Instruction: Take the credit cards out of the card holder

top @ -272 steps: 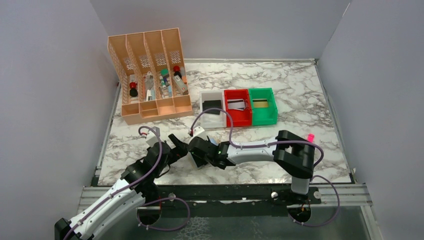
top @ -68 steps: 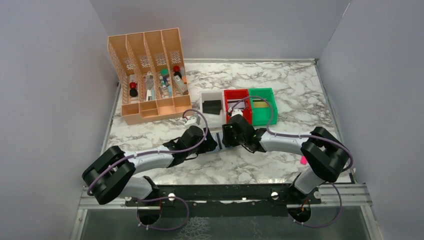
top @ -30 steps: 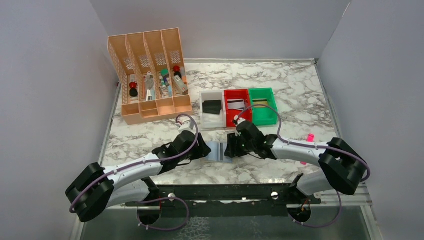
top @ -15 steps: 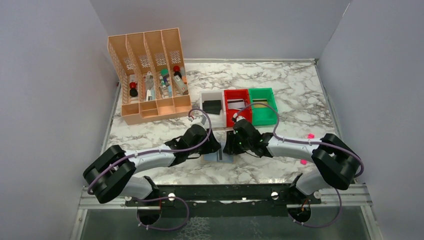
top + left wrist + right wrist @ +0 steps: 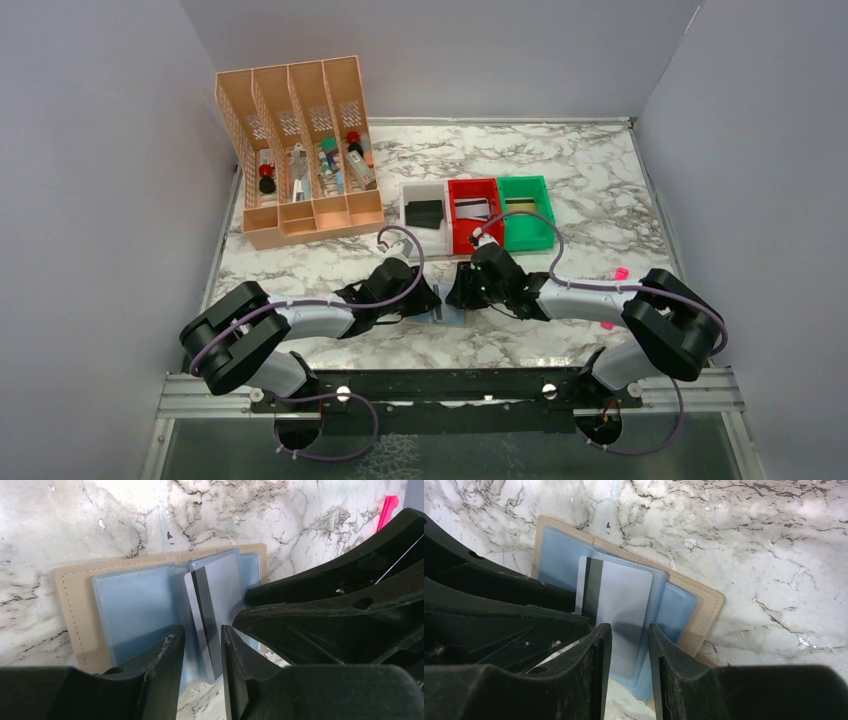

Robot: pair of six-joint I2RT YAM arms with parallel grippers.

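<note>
The card holder lies open on the marble between my two grippers, its tan rim framing a pale blue-grey lining. A silvery grey credit card with a black stripe sticks partway out of a pocket. My left gripper is low over the card's striped end, its jaws narrowly apart with the card's edge running into the gap. From the opposite side my right gripper hovers over the card's plain end and the lining, jaws also narrowly apart. The two gripper heads nearly meet.
Behind the grippers stand a white bin holding a black card, a red bin and a green bin. A tall orange desk organiser fills the back left. A pink marker lies at the right.
Both grippers have moved to the right over the open card holder and now cover most of it. The jaws of both have narrowed.
</note>
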